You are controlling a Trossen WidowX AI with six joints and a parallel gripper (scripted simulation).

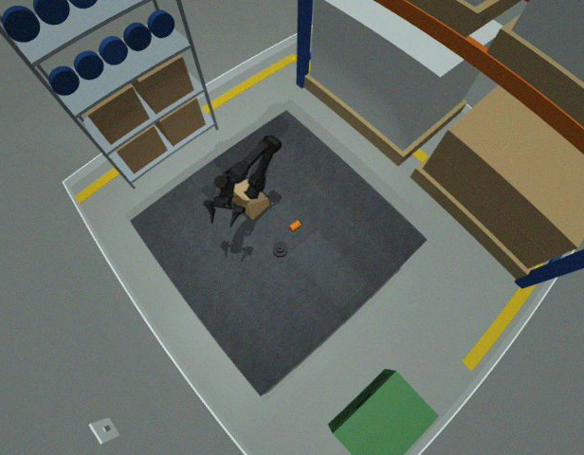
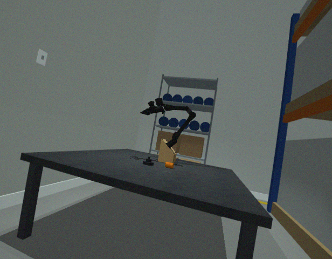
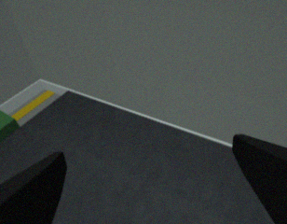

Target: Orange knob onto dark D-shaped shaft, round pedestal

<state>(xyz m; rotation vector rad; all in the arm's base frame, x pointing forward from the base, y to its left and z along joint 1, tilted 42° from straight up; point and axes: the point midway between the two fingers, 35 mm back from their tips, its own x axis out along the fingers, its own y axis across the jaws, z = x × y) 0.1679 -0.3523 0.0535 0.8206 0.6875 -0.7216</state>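
Observation:
The orange knob (image 1: 295, 225) (image 2: 169, 164) lies on its side on the dark table, near the wooden arm base. The round black pedestal (image 1: 280, 255) (image 2: 147, 163) stands a short way from the knob, with its dark shaft (image 2: 148, 158) upright and bare. The shaft's flat side cannot be made out. My gripper (image 1: 222, 224) (image 2: 140, 112) (image 3: 150, 151) is open and empty, high above the table and off to the side of both knob and pedestal. Neither of them shows in the wrist view.
The dark table top (image 1: 321, 313) (image 2: 188, 184) (image 3: 134, 163) carries the wooden arm base (image 1: 253, 208) (image 2: 166, 156). Shelving with blue rolls, a pallet rack with boxes and a green block (image 1: 385, 416) (image 3: 3, 126) stand on the floor around the table.

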